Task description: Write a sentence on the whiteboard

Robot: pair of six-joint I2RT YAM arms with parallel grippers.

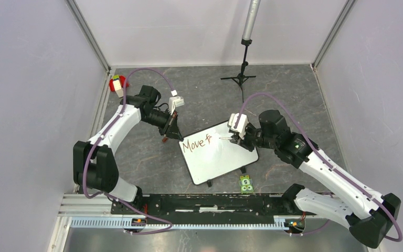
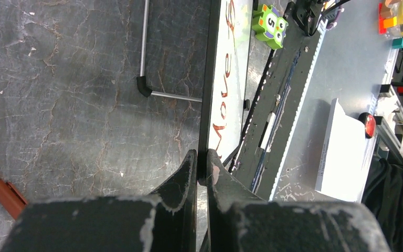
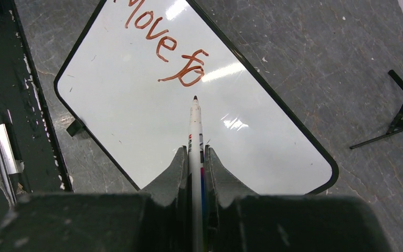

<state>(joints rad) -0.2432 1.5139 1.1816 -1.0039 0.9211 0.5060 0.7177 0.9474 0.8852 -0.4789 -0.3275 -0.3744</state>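
Near the whiteboard [image 1: 220, 160], green block [image 1: 246, 184].

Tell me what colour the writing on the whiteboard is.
The writing is reddish-brown, clearest in the right wrist view.

The rear of the slim white marker pen [image 3: 194, 121] is buried between the fingers of my right gripper [image 3: 194, 150]. I cannot tell whether its dark tip touches the small glossy white whiteboard with the thin black rim [image 3: 136, 121]. The top edge clips the first letter of the reddish-brown handwritten sentence [image 3: 163, 48] and the board's far corner. From my left wrist the board is edge-on and its writing squeezed thin. Its rim is lost between the fingers of my left gripper [image 2: 200, 155]. A small reddish-brown piece [image 2: 2, 195] is part-hidden; I cannot identify it.
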